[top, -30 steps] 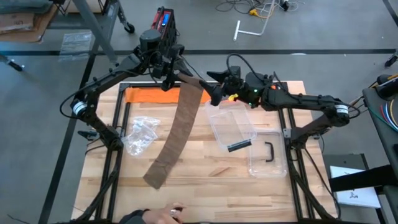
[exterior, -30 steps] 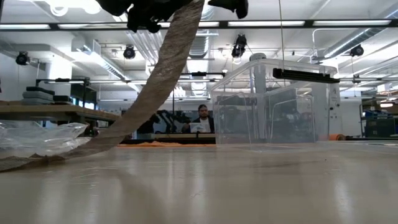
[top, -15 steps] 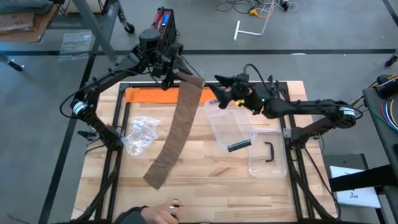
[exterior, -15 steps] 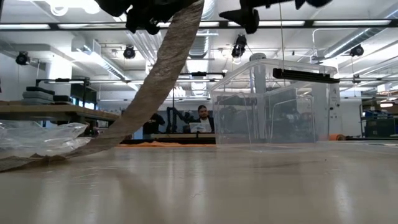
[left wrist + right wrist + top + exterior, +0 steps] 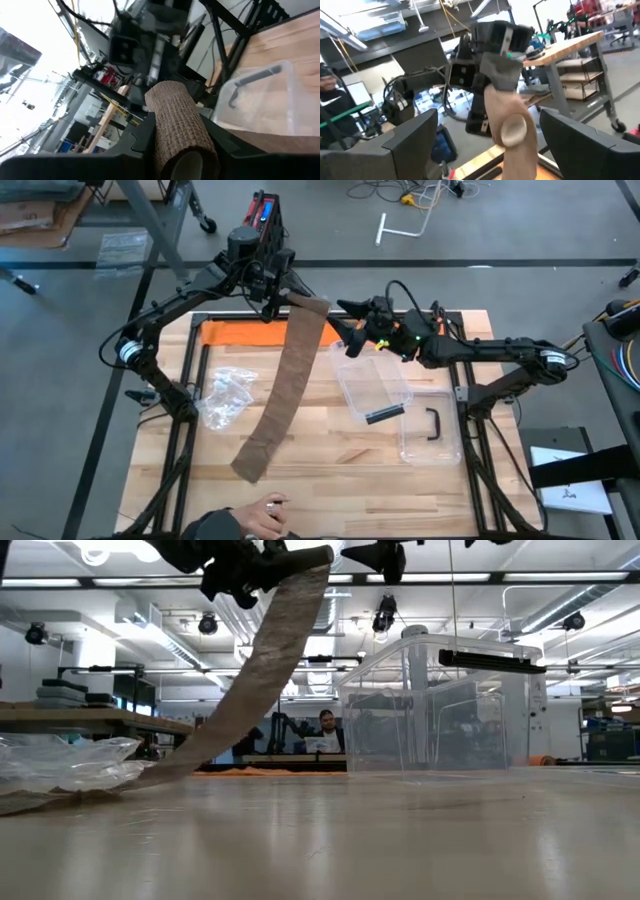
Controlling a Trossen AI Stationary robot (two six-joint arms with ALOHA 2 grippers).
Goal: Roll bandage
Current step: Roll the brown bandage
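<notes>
Near edge of table: a person's hand [image 5: 262,515] rests at the front rim of the wooden table [image 5: 330,470], clear of both arms.
Loose tail: the brown bandage [image 5: 283,385] trails from the boards near the front left and climbs in a slack strip toward the back; a crumpled plastic bag [image 5: 226,396] lies just beside it.
Mid table: a clear plastic box [image 5: 375,383] and its lid [image 5: 432,438] sit to the right of the strip, untouched.
Rolled end: the started roll hangs high over the back of the table, clamped between the fingers of the left gripper [image 5: 281,299], roll end-on to the other arm.
Right gripper [image 5: 347,326]: jaws spread wide, empty, poised near the roll and facing it.
Step in hand: by the look of it, winding has barely begun; most of the strip is unrolled.
Next move: likely the right gripper must close on the roll's end and turn it, while the left opens to let it turn.
</notes>
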